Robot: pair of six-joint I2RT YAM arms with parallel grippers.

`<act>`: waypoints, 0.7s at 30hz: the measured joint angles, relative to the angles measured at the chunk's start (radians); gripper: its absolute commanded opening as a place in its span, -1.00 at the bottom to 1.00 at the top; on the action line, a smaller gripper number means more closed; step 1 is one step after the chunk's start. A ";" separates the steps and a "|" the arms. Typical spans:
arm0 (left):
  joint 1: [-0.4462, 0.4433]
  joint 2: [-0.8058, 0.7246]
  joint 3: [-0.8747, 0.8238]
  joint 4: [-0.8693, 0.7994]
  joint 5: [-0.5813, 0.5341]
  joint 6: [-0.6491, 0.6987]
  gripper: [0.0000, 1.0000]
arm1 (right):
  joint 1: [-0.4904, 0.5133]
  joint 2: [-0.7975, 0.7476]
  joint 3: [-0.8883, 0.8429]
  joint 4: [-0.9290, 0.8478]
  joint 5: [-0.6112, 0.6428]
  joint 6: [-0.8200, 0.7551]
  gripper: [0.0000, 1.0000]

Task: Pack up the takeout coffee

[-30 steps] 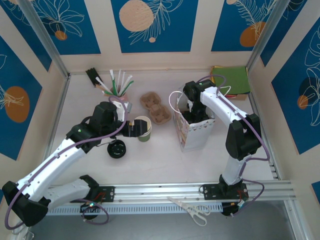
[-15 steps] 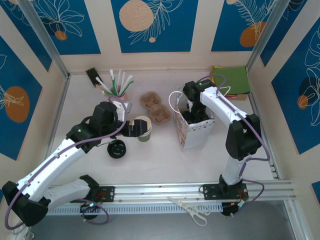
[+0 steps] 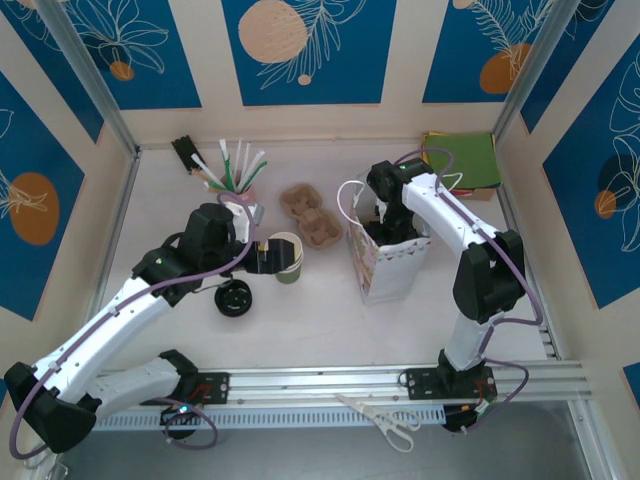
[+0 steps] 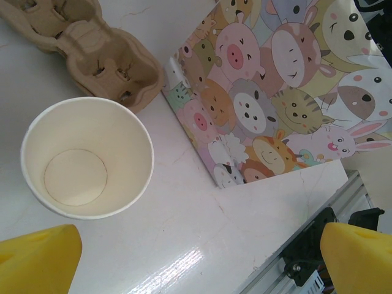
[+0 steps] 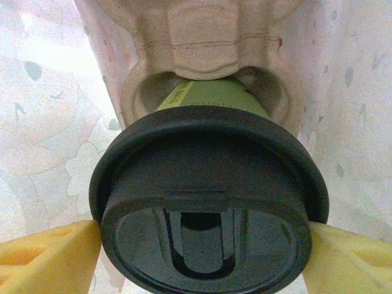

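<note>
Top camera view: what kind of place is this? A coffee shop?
Likely a robot practice booth, not a real shop: two robot arms bolted at the table edge, painted walls close around, plus a paper cup, cardboard cup carrier and cartoon bag.

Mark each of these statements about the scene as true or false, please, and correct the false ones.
1. The right pincer grips the takeout coffee by the sides of its lid. True.
2. The paper cup near the left pincer has a lid on it. False: it stands open, its cream inside showing.
3. The left pincer is open. True.
4. The loose black lid lies inside the bag. False: it lies on the table, beside the left arm.
5. The takeout coffee sits in a cardboard carrier inside the bag. True.
</note>
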 measured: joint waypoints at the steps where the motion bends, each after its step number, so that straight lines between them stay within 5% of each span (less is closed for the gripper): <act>1: 0.000 0.000 0.000 0.000 0.000 0.000 1.00 | 0.001 -0.002 0.000 0.000 0.000 0.000 0.66; 21: 0.000 -0.015 0.000 0.000 0.000 0.000 1.00 | 0.013 -0.015 0.008 -0.019 0.000 0.013 0.66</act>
